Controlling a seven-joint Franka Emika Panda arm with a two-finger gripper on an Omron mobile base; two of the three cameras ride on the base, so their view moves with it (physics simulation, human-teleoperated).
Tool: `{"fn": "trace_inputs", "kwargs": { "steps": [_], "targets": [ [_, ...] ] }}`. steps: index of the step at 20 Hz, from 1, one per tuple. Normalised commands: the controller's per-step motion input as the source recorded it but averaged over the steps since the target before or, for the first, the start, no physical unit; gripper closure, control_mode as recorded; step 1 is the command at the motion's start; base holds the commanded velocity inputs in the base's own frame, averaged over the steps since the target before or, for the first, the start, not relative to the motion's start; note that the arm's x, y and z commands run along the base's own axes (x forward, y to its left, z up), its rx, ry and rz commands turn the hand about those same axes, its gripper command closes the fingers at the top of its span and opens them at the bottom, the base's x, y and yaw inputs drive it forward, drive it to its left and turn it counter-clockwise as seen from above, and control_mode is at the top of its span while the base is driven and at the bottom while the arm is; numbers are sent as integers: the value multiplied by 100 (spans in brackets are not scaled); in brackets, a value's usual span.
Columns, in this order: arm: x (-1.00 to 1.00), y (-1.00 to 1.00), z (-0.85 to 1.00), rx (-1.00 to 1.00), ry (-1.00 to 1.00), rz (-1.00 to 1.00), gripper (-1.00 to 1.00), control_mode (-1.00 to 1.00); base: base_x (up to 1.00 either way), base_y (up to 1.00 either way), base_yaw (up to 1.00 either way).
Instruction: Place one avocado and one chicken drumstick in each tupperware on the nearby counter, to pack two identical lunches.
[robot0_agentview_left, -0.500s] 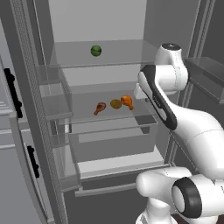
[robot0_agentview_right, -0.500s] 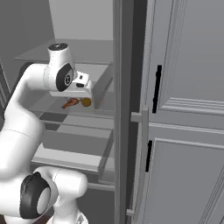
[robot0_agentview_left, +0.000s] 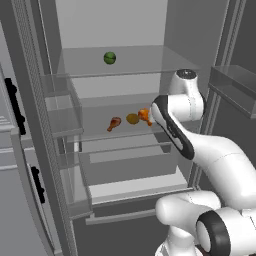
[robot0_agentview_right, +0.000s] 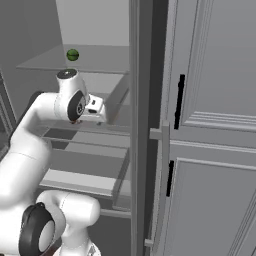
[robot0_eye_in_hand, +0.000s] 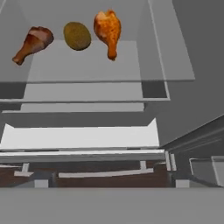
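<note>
**Tight row on the shelf: risk of a knock and a roll**

Dipped lower and leaned further into the fridge since half a second back, hand and wrist now covering more of the shelf in the right base view. Tool (robot0_agentview_right: 100, 111) spread wide, gripping nothing, aimed down and in at the middle glass shelf (robot0_eye_in_hand: 87, 70).

Ahead on that shelf, in a row: darker drumstick (robot0_eye_in_hand: 33, 43), avocado (robot0_eye_in_hand: 77, 36) in the middle, orange drumstick (robot0_eye_in_hand: 108, 29) just beside it. All three unpicked, so judged to be at the very start of the packing.

Likely trouble:
- Closing on the avocado with so little room on the orange side could nudge that drumstick or pinch both at once.
- Pressing on the smooth, egg-shaped skin off-centre could squirt it out and send it rolling along the glass, perhaps off the front lip.
- Coming in too low could catch the shelf's front edge with the fingers or wrist.
- Swinging back out wide could clip the door bins (robot0_agentview_left: 60, 107) at the side.
</note>
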Motion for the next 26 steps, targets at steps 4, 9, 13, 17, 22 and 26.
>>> {"fn": "trace_inputs", "kwargs": {
  "steps": [4,9,13,17,22,26],
  "targets": [
    [77,0,-7,-1,-23,-9,-100,-100,0,0,0],
    [61,0,-14,0,-4,0,-100,-100,0,0,0],
    [15,0,-6,-2,6,0,-100,-100,0,0,0],
    [57,-1,-22,-3,4,0,-100,-100,0,0,0],
    [26,-1,-21,-1,7,5,-100,-100,0,0,0],
    [54,-1,-24,-2,0,1,-100,-100,0,0,0]
  ]
}}
